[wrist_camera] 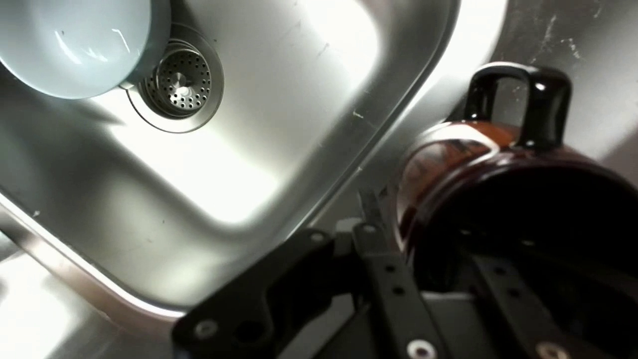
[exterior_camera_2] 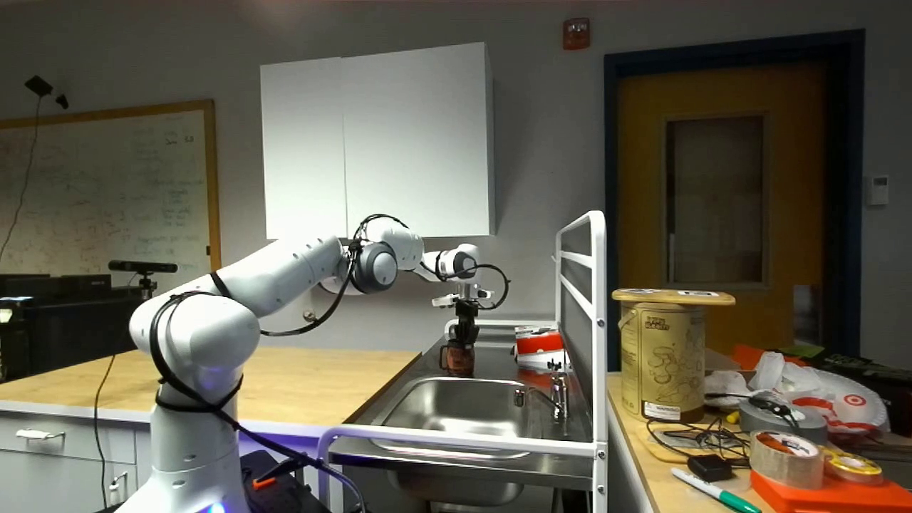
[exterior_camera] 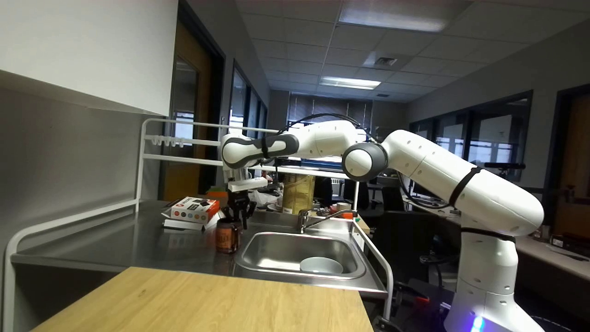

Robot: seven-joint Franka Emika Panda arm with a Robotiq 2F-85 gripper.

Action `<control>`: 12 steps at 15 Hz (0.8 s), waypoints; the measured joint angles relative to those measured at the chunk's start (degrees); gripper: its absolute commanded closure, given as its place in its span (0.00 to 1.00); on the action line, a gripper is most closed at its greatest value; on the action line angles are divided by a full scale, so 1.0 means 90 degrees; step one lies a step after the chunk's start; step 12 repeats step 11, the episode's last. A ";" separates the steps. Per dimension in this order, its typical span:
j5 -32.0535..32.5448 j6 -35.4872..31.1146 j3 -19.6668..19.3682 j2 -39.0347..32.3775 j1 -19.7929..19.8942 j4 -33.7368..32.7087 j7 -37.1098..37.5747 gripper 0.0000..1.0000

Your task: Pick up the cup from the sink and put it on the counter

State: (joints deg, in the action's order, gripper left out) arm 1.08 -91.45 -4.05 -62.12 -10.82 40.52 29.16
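- Releasing the cup (exterior_camera: 227,237) on the counter (exterior_camera: 97,242) seems the step: it's upright, nine o'clock of the sink (exterior_camera: 295,249) in an exterior view.
- Gripper (exterior_camera: 238,223) straddles its wall; pinching or loose, I can't tell.
- Confirm it bears flat, part fingers (wrist_camera: 394,284) gently, rise straight.

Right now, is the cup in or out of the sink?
Out. Both exterior views show the cup beside the sink, over the counter; the wrist view agrees. Whether its base touches down, I cannot tell.
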 measured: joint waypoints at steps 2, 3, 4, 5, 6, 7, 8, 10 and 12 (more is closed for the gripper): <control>0.0010 0.0251 -0.0026 -0.0116 0.0001 -0.0269 0.0000 0.28; 0.0012 0.0341 -0.0040 -0.0149 0.0002 -0.0365 0.0000 0.19; 0.0012 0.0413 -0.0055 -0.0166 0.0002 -0.0433 0.0000 0.13; 0.0012 0.0485 -0.0066 -0.0173 0.0004 -0.0489 0.0000 0.06; 0.0012 0.0547 -0.0074 -0.0174 0.0005 -0.0538 0.0000 0.00; 0.0012 0.0606 -0.0080 -0.0174 0.0005 -0.0585 0.0000 0.00; 0.0012 0.0668 -0.0083 -0.0174 0.0005 -0.0628 0.0000 0.00; 0.0012 0.0784 -0.0086 -0.0172 0.0003 -0.0719 0.0000 0.00; 0.0013 0.0831 -0.0086 -0.0171 -0.0001 -0.0772 0.0000 0.00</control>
